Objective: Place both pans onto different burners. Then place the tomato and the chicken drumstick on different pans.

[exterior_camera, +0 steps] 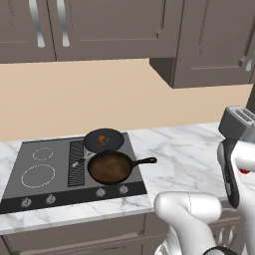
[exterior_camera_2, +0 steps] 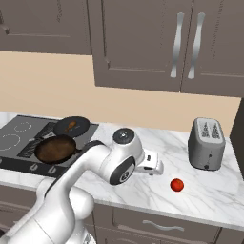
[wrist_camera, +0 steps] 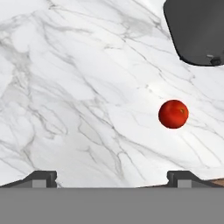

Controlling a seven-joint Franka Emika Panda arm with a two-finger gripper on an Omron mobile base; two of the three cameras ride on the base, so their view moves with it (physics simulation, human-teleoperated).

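The flat black skillet (exterior_camera: 103,140) sits at the back right of the cooktop (exterior_camera: 55,187), and the chicken drumstick (exterior_camera: 102,139) lies in it. In front of it rests the brown pan (exterior_camera: 110,167), empty, with its handle pointing right. Two white burner circles (exterior_camera: 38,175) show bare on the cooktop's left half. The tomato (exterior_camera_2: 177,185) lies on the marble counter, right of the cooktop. My gripper (exterior_camera_2: 156,167) hovers just left of the tomato (wrist_camera: 173,113), open with nothing between its fingertips (wrist_camera: 41,178). In the hand view the tomato lies ahead and right of centre.
A grey toaster (exterior_camera_2: 206,143) stands on the counter behind the tomato, near the right wall; its base also shows in the hand view (wrist_camera: 197,30). Knobs line the cooktop's front edge. Cabinets hang above the beige wall. The counter's front edge runs close below the tomato.
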